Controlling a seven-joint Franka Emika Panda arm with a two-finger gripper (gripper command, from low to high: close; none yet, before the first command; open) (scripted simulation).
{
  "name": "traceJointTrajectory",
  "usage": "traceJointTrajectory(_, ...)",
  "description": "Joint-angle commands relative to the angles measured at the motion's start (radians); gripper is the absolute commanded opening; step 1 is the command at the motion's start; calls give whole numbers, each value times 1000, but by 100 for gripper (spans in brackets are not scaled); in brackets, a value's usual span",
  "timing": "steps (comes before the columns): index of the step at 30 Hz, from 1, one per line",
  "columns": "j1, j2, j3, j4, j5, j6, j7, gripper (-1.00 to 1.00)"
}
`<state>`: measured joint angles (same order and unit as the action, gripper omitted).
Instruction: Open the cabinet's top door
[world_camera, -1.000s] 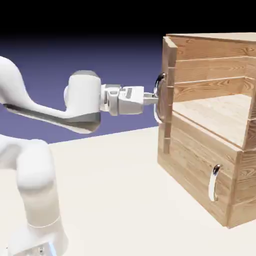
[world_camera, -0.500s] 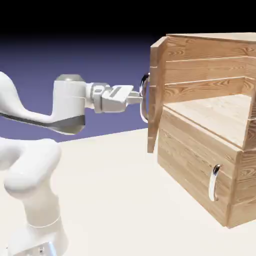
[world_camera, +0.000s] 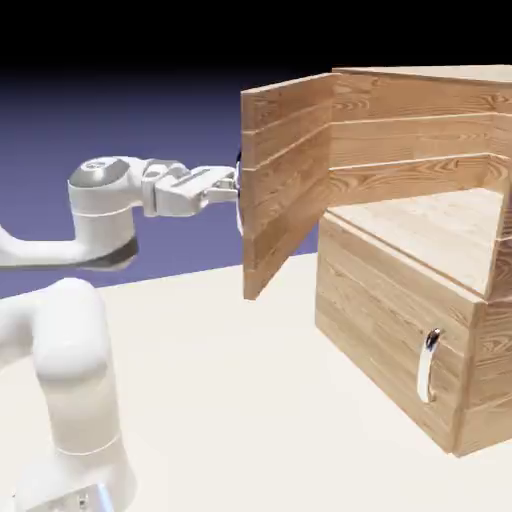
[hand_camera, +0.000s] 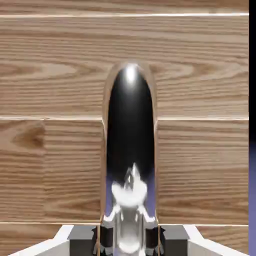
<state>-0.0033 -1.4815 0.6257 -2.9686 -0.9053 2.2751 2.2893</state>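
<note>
My two-finger grey pincer (hand_camera: 130, 240) is clamped on the curved silver handle (hand_camera: 130, 150) of the top door (world_camera: 285, 180), one plank panel swung wide off the light brown wooden cabinet (world_camera: 420, 330). Below it, one lower door (world_camera: 385, 345), shut, carries one shorter silver handle (world_camera: 429, 365).

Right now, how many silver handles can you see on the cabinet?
2. The top door's handle fills the hand view between the jaws; in the exterior view the door hides most of it. The lower door's handle sits near the cabinet's bottom right.

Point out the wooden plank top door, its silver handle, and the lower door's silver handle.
Wooden plank top door (world_camera: 285, 175), exterior view, panel middle.
Top door's silver handle (hand_camera: 130, 150), hand view, mid-bar.
Lower door's silver handle (world_camera: 428, 366), exterior view, mid-bar.
</note>
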Motion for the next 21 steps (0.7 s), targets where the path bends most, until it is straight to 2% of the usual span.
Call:
traceJointTrajectory(1,14,2,31,13,33,-45,-5,-100)
traceJointTrajectory(9,21,60,289,203,266,-393,-20,-100)
traceJointTrajectory(21,-241,129,560,635,466,-824,-50,-100)
